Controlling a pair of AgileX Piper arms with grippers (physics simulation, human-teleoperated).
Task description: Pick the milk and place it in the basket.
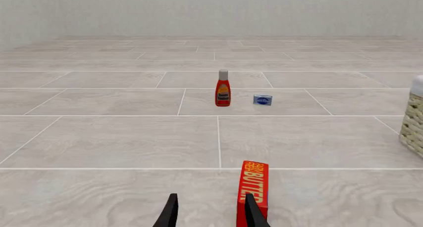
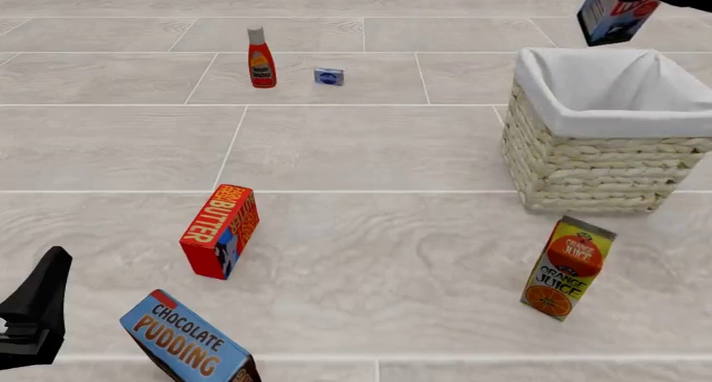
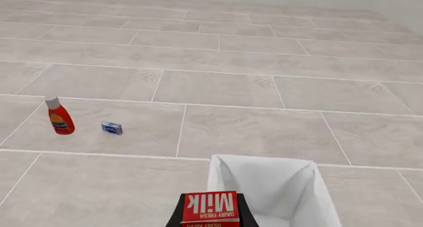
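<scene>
My right fingers (image 3: 210, 214) are closed on the milk (image 3: 210, 208), one dark finger on each side of the carton. I hold it in the air above the basket (image 2: 589, 161), over its far rim, and it does not touch the white cloth liner (image 2: 606, 86). In the front view the milk (image 2: 613, 13) hangs a little tilted. In the right wrist view the word "Milk" is upside down, and the open basket (image 3: 290, 187) lies mostly to the right of the carton.

My left fingers (image 1: 210, 212) are open and hold nothing; they are low over the worktop (image 2: 389, 148), well apart from the basket. The Butter box (image 2: 220, 230) stands just beyond them, closer to the basket than they are. The Chocolate Pudding box (image 2: 189, 342) is also near them. The Orange Juice carton (image 2: 566, 267) stands in front of the basket, close to it. The red bottle (image 2: 262, 58) and a small blue packet (image 2: 328, 76) stand together, far from the basket at its other side.
</scene>
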